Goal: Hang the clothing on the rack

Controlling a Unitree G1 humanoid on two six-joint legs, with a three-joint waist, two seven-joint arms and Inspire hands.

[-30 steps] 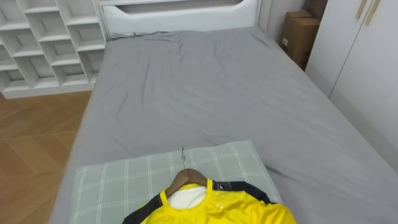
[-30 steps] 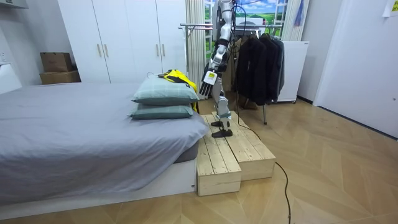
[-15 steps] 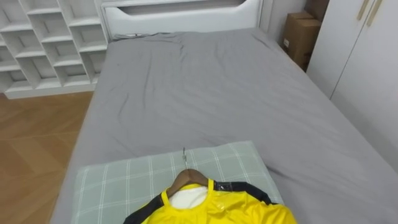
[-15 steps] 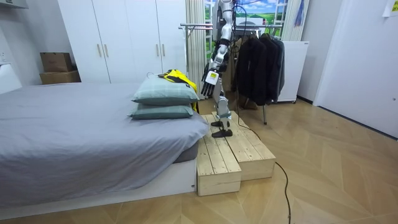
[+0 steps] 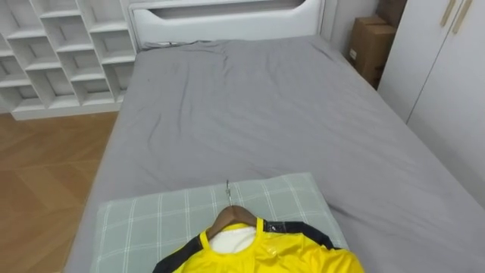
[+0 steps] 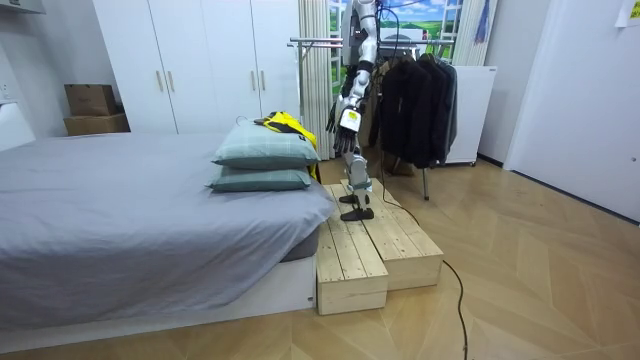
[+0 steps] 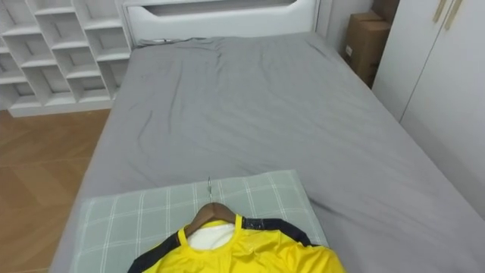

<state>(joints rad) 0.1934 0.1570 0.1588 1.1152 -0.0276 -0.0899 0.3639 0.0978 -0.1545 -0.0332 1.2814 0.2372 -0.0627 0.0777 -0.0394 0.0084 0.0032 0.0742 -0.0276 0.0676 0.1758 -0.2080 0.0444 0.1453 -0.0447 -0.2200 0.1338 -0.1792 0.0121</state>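
A yellow shirt (image 5: 258,254) with dark trim lies on a wooden hanger (image 5: 231,215), resting on a green checked pillow (image 5: 151,224) at the near end of the grey bed (image 5: 250,114). The hanger's metal hook points toward the headboard. In the room view the shirt (image 6: 287,123) tops two stacked pillows (image 6: 265,150). I stand on a wooden platform (image 6: 375,250) at that end of the bed, facing it. My left hand (image 6: 347,122) hangs open at my side, apart from the shirt.
Behind me stands a clothes rack (image 6: 320,42) with dark garments (image 6: 415,100) hanging on it. White shelves (image 5: 53,53) are left of the bed, white wardrobes (image 5: 447,83) and a cardboard box (image 5: 371,45) on its right. Wooden floor (image 5: 38,174) lies along the bed's left side.
My left hand has swung slightly toward the room view's right, away from the pillows. The eye view has shifted a little; the shirt and hanger lie as before.
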